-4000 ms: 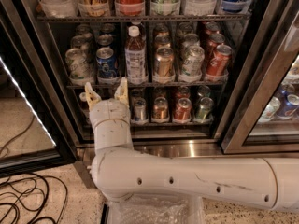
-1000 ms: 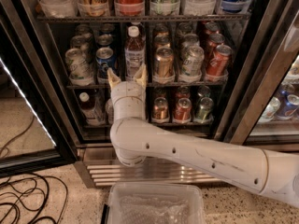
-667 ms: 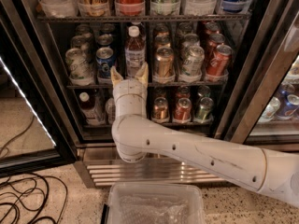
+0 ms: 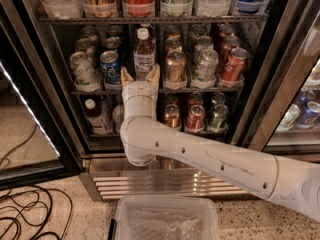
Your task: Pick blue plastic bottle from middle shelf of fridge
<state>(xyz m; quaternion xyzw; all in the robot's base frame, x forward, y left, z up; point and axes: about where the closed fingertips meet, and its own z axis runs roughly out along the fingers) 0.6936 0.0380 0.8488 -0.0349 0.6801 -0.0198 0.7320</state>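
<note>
The blue plastic bottle (image 4: 144, 52) stands upright on the middle shelf (image 4: 200, 90) of the fridge (image 4: 260, 84). It holds brown drink, with a white cap and a pale blue-and-white label, and is taller than the cans beside it. My gripper (image 4: 140, 76) is open just in front of the bottle's lower part. One tan fingertip stands to each side of the bottle's base, and I cannot tell if they touch it. My white arm (image 4: 200, 154) reaches in from the lower right.
A blue soda can (image 4: 110, 66) stands left of the bottle and a gold can (image 4: 175, 67) right of it. A small pale-labelled bottle (image 4: 94, 115) is on the lower shelf. The open glass door (image 4: 30, 114) is at left. A clear bin (image 4: 167, 218) and cables (image 4: 25, 219) are on the floor.
My gripper has moved right and farther in, and now stands around the bottle's base.
</note>
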